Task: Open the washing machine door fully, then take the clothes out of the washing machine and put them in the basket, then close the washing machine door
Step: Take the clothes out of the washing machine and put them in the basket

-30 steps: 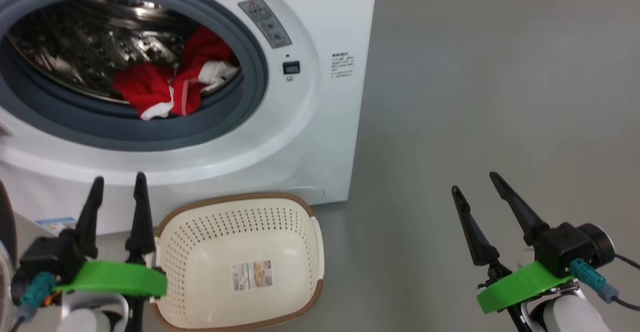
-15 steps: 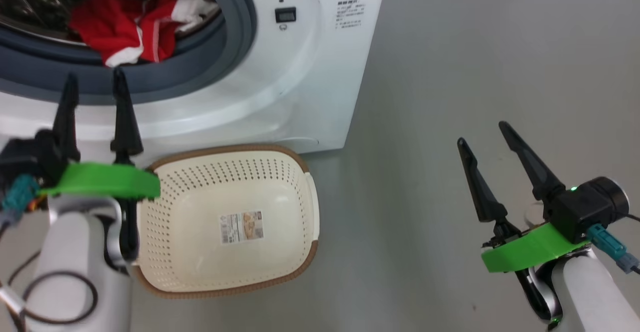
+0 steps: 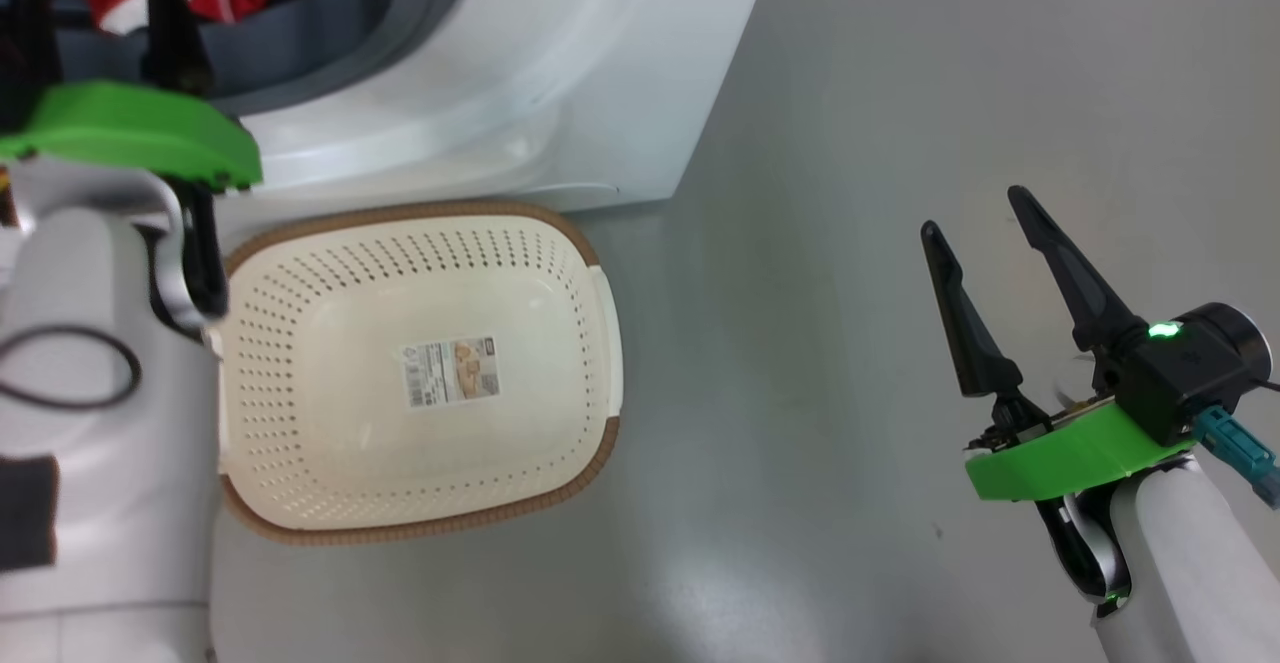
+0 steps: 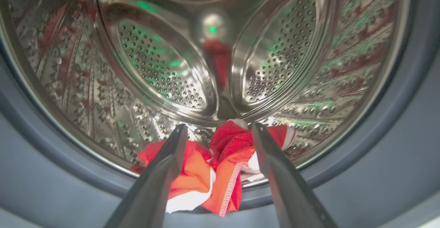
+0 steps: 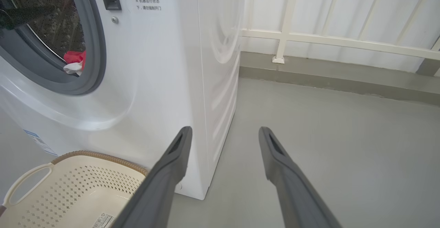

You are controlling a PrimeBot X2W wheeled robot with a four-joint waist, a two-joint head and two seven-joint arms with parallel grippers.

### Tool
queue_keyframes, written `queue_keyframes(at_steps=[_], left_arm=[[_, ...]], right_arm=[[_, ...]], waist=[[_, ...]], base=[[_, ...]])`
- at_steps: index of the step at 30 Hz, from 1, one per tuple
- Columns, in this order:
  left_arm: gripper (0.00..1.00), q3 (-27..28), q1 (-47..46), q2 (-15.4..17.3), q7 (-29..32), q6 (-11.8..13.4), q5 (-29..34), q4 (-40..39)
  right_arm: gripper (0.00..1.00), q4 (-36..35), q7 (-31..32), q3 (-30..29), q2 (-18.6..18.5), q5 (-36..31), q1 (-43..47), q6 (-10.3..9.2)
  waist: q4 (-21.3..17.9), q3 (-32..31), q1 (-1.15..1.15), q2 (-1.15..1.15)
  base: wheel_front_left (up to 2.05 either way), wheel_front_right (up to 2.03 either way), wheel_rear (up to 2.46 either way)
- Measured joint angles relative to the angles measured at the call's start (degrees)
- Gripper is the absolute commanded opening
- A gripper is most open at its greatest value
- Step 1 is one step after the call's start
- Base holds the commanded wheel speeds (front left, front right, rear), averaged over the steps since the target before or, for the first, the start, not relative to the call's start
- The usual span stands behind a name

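- My left hand [image 4: 220, 131], fingers spread wide, points into the washing machine [image 3: 560, 63] at the clothes [image 4: 196, 178] heaped at the front of the drum [image 4: 158, 66].
- I should reach deeper, straddle the thick red fold, then close firmly.
- The basket [image 3: 585, 273] sits empty on the floor [image 3: 850, 343] below; my right hand [image 3: 975, 211] hangs spread, holding nothing.

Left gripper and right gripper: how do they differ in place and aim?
The left gripper points into the washing machine at the clothes; the right gripper points at floor beside it. The left gripper is at the machine's opening; the right gripper stands apart from it. Both are open, empty.
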Motion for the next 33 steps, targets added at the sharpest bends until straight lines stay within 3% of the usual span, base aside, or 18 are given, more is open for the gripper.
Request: queue_keyframes(at_steps=[13,33], left_arm=[[1.0,-1.3,-12.8,4.6,6.8,6.3,2.5,19.0],[1.0,-4.5,-16.0,9.1,11.7,7.5,4.4,28.9]], right_arm=[[1.0,2.0,0.0,1.6,0.3,1.7,-2.4,0.0],[1.0,3.5,0.0,5.0,1.4,4.4,-2.4,0.0]], waist=[[-2.1,3.8,0.0,0.0],[-6.6,4.0,0.0,0.0]], base=[[0.0,0.0,0.0],[0.0,0.0,0.0]])
